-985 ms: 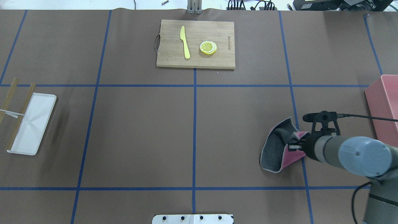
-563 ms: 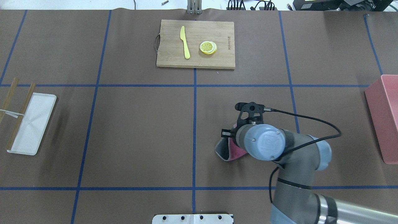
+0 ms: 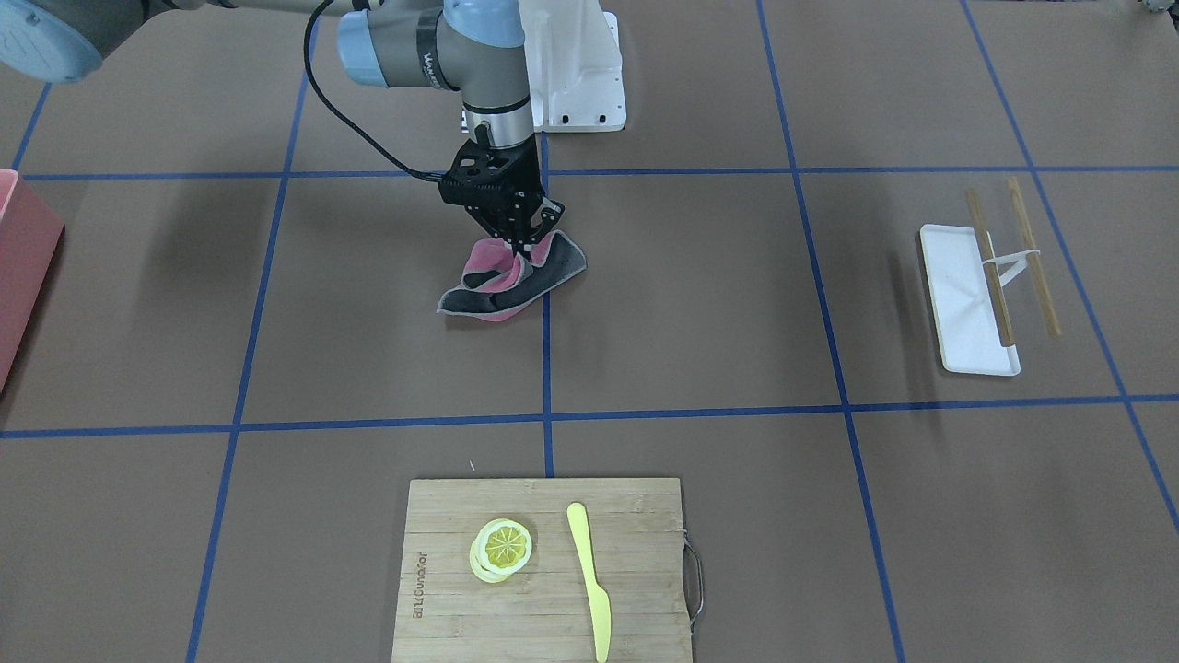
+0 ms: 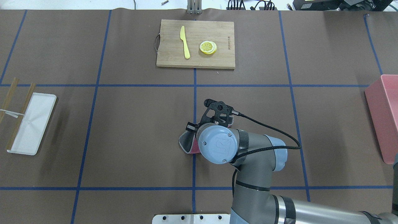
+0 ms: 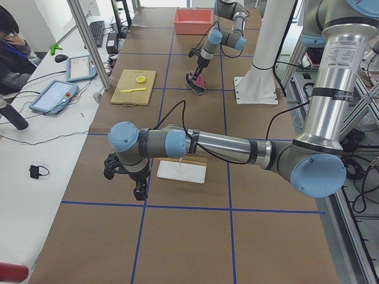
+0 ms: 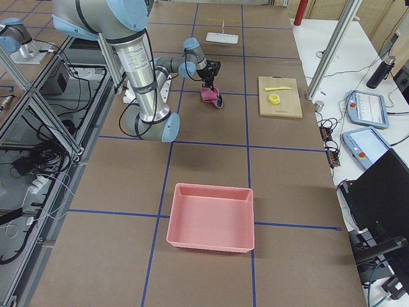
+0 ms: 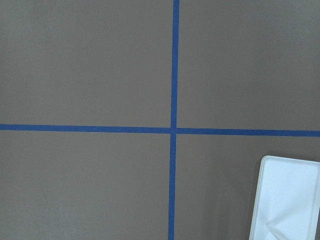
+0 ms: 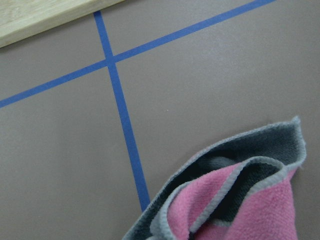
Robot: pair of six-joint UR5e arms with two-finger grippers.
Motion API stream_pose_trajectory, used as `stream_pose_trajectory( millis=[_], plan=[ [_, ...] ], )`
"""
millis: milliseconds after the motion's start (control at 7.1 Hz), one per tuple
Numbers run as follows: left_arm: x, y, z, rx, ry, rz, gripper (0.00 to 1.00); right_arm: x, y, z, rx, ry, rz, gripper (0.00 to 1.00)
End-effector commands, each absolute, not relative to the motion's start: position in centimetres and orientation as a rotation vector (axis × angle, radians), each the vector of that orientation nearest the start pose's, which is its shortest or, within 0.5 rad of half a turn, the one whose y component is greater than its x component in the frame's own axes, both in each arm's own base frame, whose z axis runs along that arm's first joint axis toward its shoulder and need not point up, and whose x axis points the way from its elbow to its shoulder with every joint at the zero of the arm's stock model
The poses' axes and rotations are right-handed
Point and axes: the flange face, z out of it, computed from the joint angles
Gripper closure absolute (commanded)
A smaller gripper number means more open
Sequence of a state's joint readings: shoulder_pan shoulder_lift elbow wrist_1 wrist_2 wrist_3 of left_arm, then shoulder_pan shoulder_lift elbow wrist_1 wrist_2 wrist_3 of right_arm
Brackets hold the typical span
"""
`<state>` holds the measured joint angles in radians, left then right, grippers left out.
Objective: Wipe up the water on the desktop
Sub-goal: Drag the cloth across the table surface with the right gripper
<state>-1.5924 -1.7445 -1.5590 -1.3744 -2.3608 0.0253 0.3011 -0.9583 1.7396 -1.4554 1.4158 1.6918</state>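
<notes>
1. Base plate (image 4: 192, 218): white, bottom centre of the overhead view.
2. Right gripper (image 3: 521, 241): upper centre-left of the front-facing view, pointing down, fingers pinched together on a raised fold of the cloth.
3. Cloth (image 3: 511, 276): pink with a dark grey reverse and pale edging, crumpled. It lies on the desktop (image 4: 133, 130) near mid-table, across the central blue tape line. In the overhead view it is mostly hidden under the arm's wrist.
4. Desktop: matte brown, divided into rectangles by blue tape. No wet patch can be made out.
5. White tray (image 4: 34, 121): oblong, left edge of the overhead view, with two bamboo sticks (image 4: 23, 109) running lengthwise along it.
6. Left gripper (image 5: 140, 192): lower left of the exterior left view, above the desktop near the tray. I cannot tell whether it is spread or closed.
7. Pink bin (image 4: 377, 118): right edge of the overhead view.
8. Bamboo cutting board (image 4: 217, 31): top centre of the overhead view, carrying a yellow knife (image 4: 185, 43) and lemon slices (image 4: 208, 47) overlapping.
</notes>
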Motion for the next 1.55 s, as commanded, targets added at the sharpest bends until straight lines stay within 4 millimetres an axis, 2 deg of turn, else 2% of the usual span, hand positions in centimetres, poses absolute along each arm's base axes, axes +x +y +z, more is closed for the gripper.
stream_pose_trajectory(
  millis=[0, 141, 422, 563, 704, 845, 985, 1126, 1267, 1408],
  plan=[
    [-7.5, -55.7, 59.0, -0.012, 0.790, -0.010, 0.01, -53.8, -32.5, 27.1, 0.271, -0.827, 0.341, 1.00],
    [-7.5, -55.7, 59.0, -0.012, 0.790, -0.010, 0.01, -50.4, -32.3, 29.2, 0.259, -0.808, 0.293, 1.00],
    [-7.5, -55.7, 59.1, -0.014, 0.790, -0.010, 0.01, -40.0, -30.8, 36.7, 0.262, -0.687, 0.123, 1.00],
    [-7.5, -55.7, 59.1, -0.013, 0.790, -0.009, 0.01, -35.7, -30.3, 40.2, 0.272, -0.609, 0.066, 1.00],
    [-7.5, -55.7, 59.3, -0.016, 0.791, -0.010, 0.01, -32.9, -29.9, 42.4, 0.268, -0.553, 0.046, 1.00],
    [-7.5, -55.7, 59.3, -0.016, 0.791, -0.010, 0.01, -31.2, -30.0, 44.1, 0.260, -0.510, 0.038, 1.00],
    [-7.5, -55.7, 59.4, -0.019, 0.791, -0.011, 0.01, -29.5, -30.8, 44.7, 0.269, -0.493, 0.035, 1.00],
    [-7.5, -55.6, 59.6, -0.022, 0.791, -0.013, 0.01, -29.0, -31.5, 40.9, 0.263, -0.613, 0.057, 1.00],
    [-7.4, -55.5, 59.5, -0.020, 0.795, -0.012, 0.01, -27.6, -34.6, 37.0, 0.251, -0.725, 0.112, 1.00],
    [-7.3, -55.4, 59.6, -0.023, 0.806, -0.015, 0.01, -25.3, -37.3, 34.4, 0.235, -0.806, 0.148, 1.00]
  ],
)
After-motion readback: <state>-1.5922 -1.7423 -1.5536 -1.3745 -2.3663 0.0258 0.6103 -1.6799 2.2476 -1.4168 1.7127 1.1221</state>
